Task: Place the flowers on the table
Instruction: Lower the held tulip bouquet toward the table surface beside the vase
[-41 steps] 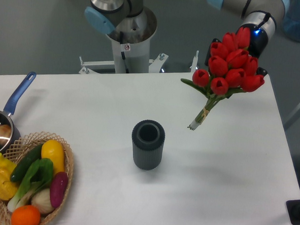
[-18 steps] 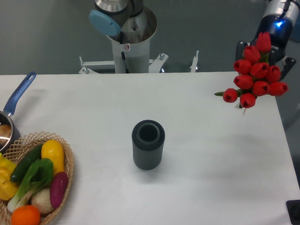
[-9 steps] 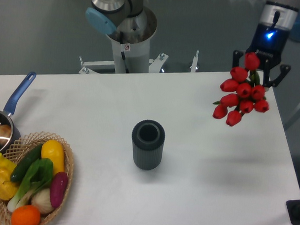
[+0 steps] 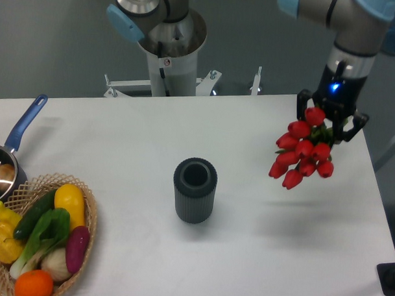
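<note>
One bunch of tulips held above the table's right side

I start with the table (image 4: 259,254), a white top that fills most of my view. Behind its far edge stands the arm's base (image 4: 168,49), a metal column on a bolted foot. The arm (image 4: 348,23) comes in from the upper right and drops toward the right part of the table.

Next in size is the basket (image 4: 84,238) at the near left corner, woven and filled with vegetables and fruit: I make out yellow, green, purple and orange pieces. Just behind it, at the left edge, sits a pan (image 4: 2,173) with a blue handle pointing away toward the far side; something pale lies inside it.

Near the middle stands the vase (image 4: 195,190), dark grey, ribbed, upright, mouth open to the camera. It is well apart from everything else.

On the right, the flowers (image 4: 301,155) hang with their red heads pointing down and toward me, above the table and not resting on it; a faint shadow lies on the white surface below them. The pincer (image 4: 329,120) grips the bunch at its upper end, dark fingers on either side of the topmost blooms, with a blue light glowing on the wrist just above. Stems are hidden from me.
</note>
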### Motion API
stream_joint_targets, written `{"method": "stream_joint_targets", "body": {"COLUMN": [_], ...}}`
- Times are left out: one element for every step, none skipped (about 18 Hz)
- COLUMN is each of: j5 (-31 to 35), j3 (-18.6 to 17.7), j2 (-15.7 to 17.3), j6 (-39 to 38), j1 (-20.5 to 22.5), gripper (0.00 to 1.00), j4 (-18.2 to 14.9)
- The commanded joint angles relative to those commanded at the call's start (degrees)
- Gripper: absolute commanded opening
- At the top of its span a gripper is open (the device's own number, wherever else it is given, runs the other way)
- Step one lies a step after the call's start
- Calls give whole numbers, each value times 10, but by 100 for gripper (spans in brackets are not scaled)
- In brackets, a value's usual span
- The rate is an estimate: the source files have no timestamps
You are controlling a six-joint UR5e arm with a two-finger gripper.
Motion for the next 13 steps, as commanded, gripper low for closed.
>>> {"method": "stream_joint_targets", "body": {"j5": [18,36,48,58,66,77,90,99,103,105,105,104,104], "j3": [0,0,1,2,3,5,7,8,8,10,12,12,12], "j2": [-7,-16,-28,-40,-53,-61,-67,-71,-77,-84,-89,-91,-96], "j6": [3,4,4,3,4,4,1,0,0,0,1,1,0], "j1": [0,-3,-11,-21,-24,-25,-29,-34,-37,-38,-39,-42,-47], "gripper": [56,56,56,56,56,56,56,56,56,56,56,56,56], "j4": [6,17,30,44,58,66,66,67,71,73,76,78,78]}}
